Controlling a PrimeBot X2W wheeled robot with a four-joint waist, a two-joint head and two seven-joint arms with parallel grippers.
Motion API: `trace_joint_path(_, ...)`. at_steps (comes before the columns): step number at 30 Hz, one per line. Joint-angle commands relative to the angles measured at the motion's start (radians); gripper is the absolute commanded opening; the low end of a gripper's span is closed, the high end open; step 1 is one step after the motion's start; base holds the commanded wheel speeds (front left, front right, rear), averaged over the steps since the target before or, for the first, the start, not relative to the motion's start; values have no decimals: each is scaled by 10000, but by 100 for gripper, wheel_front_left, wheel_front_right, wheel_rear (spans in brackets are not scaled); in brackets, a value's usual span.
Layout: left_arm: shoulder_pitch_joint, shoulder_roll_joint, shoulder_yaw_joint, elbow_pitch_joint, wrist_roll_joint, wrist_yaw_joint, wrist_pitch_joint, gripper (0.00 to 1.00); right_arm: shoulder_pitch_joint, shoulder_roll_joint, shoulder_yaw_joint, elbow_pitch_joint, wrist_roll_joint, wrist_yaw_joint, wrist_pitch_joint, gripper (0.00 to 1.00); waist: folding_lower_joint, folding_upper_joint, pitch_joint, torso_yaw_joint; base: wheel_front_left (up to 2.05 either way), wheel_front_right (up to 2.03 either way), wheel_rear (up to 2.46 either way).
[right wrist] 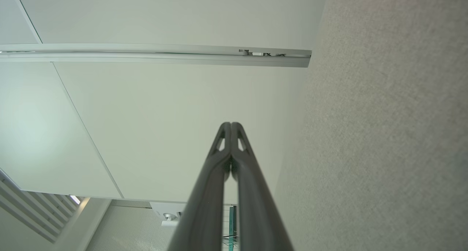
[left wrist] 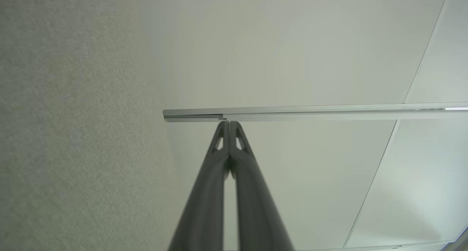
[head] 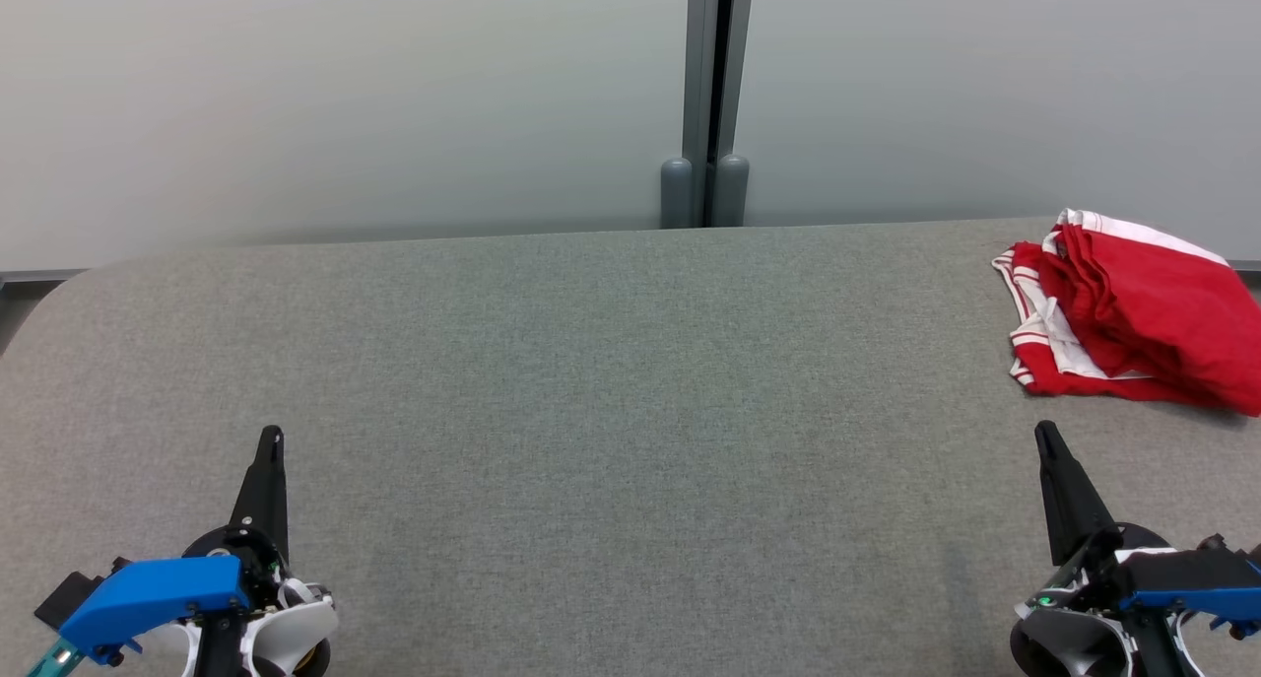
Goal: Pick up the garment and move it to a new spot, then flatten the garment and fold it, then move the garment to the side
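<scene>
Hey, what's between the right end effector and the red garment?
Nothing. In the head view, the stretch of grey table between the right end effector and the red garment is bare.

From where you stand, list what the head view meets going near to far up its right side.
right gripper, fingers shut together → red and white garment, lying folded on the grey table → pale wall panel behind the table.

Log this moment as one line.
garment: folded, far right of table | left gripper: shut, empty | right gripper: shut, empty
</scene>
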Motion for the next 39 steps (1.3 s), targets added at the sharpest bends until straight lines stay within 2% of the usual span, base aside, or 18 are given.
trace_joint_path(1,-100,-31,22,-63,-144,-120,47,0,-146,-79,-37,26,148,4,38,0,0,0,0,-2,0,0,0)
trace_joint_path(39,-103,-30,21,-59,-159,-86,60,0,-151,-78,-34,23,161,4,44,0,0,0,0,-5,0,0,0)
